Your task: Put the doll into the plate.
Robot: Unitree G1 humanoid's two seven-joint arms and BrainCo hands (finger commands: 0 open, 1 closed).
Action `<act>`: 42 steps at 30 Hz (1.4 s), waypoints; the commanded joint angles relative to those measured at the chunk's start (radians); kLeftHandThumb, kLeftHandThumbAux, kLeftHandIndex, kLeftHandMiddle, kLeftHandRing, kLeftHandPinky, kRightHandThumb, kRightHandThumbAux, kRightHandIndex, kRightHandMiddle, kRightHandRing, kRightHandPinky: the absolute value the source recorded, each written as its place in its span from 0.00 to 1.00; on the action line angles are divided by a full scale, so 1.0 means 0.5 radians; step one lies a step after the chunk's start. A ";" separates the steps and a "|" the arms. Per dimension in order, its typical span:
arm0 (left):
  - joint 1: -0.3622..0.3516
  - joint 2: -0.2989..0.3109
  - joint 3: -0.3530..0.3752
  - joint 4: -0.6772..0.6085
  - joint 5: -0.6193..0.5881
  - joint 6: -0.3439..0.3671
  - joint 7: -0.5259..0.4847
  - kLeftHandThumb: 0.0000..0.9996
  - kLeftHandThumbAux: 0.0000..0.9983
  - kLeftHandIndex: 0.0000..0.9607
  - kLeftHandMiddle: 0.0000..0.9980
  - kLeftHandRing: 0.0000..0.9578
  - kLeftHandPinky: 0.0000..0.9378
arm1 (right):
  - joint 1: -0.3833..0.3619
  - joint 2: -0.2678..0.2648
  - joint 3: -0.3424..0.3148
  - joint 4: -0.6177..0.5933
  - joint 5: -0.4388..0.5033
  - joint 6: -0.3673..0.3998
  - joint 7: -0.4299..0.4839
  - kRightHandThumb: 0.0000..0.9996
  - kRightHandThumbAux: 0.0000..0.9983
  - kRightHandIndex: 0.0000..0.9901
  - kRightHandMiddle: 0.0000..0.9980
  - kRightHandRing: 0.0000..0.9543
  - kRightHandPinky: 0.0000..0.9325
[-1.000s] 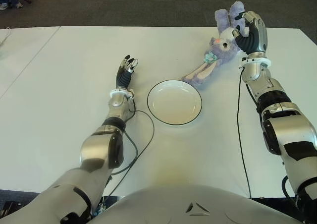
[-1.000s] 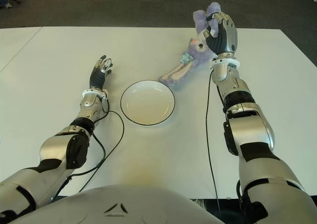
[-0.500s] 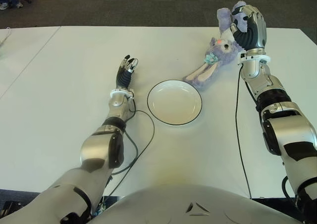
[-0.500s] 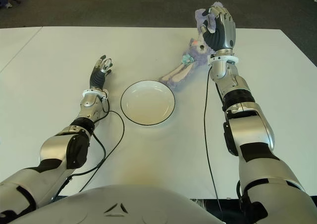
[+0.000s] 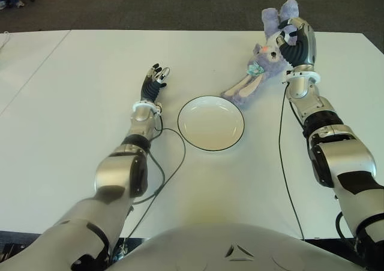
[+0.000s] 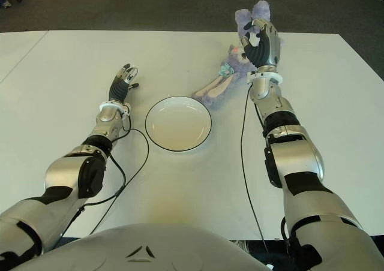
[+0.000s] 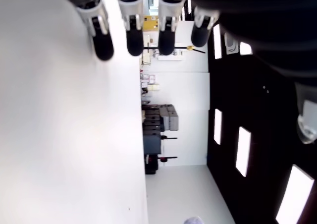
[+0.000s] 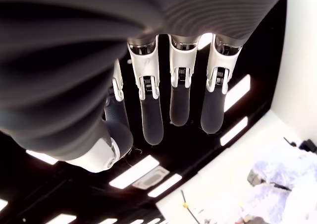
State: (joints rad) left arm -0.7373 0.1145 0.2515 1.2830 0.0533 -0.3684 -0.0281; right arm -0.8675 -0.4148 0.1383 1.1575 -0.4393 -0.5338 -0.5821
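Doll [image 5: 259,68] lies at the upper right of your eye view, right by your right hand [image 5: 296,40], whose fingers [image 8: 151,119] hang loosely spread and hold nothing. It's a purple bunny with long ears. Plate [image 5: 210,123] sits mid-frame with nothing inside. Left hand [image 5: 153,83] shows left of it, fingers straight.
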 commanded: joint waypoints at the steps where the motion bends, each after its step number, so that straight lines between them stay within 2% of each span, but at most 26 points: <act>1: -0.076 0.109 -0.036 0.156 0.052 0.329 -0.059 0.00 0.45 0.03 0.08 0.07 0.04 | 0.003 0.187 -0.109 0.204 0.160 0.063 0.066 0.70 0.72 0.44 0.86 0.90 0.91; 5: -0.182 0.168 -0.042 0.152 0.056 0.355 -0.088 0.00 0.46 0.02 0.07 0.06 0.03 | -0.010 0.224 -0.184 0.251 0.255 0.071 0.148 0.70 0.72 0.44 0.86 0.90 0.90; 7: -0.260 0.218 -0.059 0.151 0.073 0.363 -0.114 0.00 0.46 0.01 0.07 0.06 0.04 | -0.009 0.255 -0.261 0.270 0.349 0.076 0.231 0.70 0.72 0.44 0.85 0.89 0.89; 12: -0.357 0.284 -0.128 0.148 0.138 0.328 -0.135 0.00 0.46 0.00 0.06 0.06 0.06 | -0.008 0.321 -0.380 0.285 0.481 0.099 0.326 0.70 0.72 0.44 0.82 0.87 0.86; 15: -0.423 0.303 -0.164 0.143 0.175 0.306 -0.147 0.00 0.45 0.00 0.07 0.06 0.07 | -0.009 0.358 -0.428 0.287 0.530 0.131 0.339 0.70 0.72 0.44 0.80 0.85 0.85; 18: -0.557 0.324 -0.206 0.125 0.191 0.290 -0.235 0.00 0.44 0.00 0.08 0.07 0.04 | -0.007 0.399 -0.463 0.291 0.561 0.189 0.310 0.69 0.72 0.43 0.76 0.82 0.83; 22: -0.605 0.331 -0.236 0.120 0.202 0.265 -0.300 0.00 0.43 0.00 0.08 0.07 0.03 | -0.008 0.426 -0.478 0.291 0.567 0.232 0.284 0.69 0.72 0.43 0.75 0.81 0.82; 26: -0.641 0.323 -0.290 0.121 0.228 0.247 -0.347 0.00 0.43 0.00 0.07 0.06 0.02 | -0.010 0.449 -0.491 0.298 0.568 0.283 0.255 0.69 0.72 0.43 0.71 0.76 0.74; 29: -0.662 0.302 -0.340 0.131 0.271 0.248 -0.362 0.00 0.43 0.00 0.05 0.05 0.03 | -0.016 0.463 -0.498 0.316 0.566 0.355 0.223 0.68 0.72 0.42 0.60 0.63 0.58; 31: -0.667 0.273 -0.368 0.138 0.292 0.250 -0.353 0.00 0.43 0.00 0.04 0.04 0.03 | -0.021 0.472 -0.501 0.321 0.565 0.392 0.202 0.68 0.72 0.42 0.54 0.57 0.51; 32: -0.668 0.258 -0.377 0.141 0.299 0.252 -0.347 0.00 0.43 0.00 0.04 0.04 0.03 | -0.024 0.476 -0.502 0.322 0.564 0.404 0.192 0.68 0.72 0.42 0.48 0.51 0.46; 42: -0.671 0.195 -0.436 0.134 0.327 0.222 -0.385 0.00 0.42 0.00 0.06 0.05 0.05 | -0.027 0.514 -0.508 0.314 0.557 0.408 0.111 0.69 0.72 0.42 0.37 0.41 0.36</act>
State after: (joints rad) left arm -1.0833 0.2215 0.0518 1.3407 0.1995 -0.2554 -0.2006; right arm -0.8824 -0.1771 -0.1102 1.2987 -0.1698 -0.3524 -0.5187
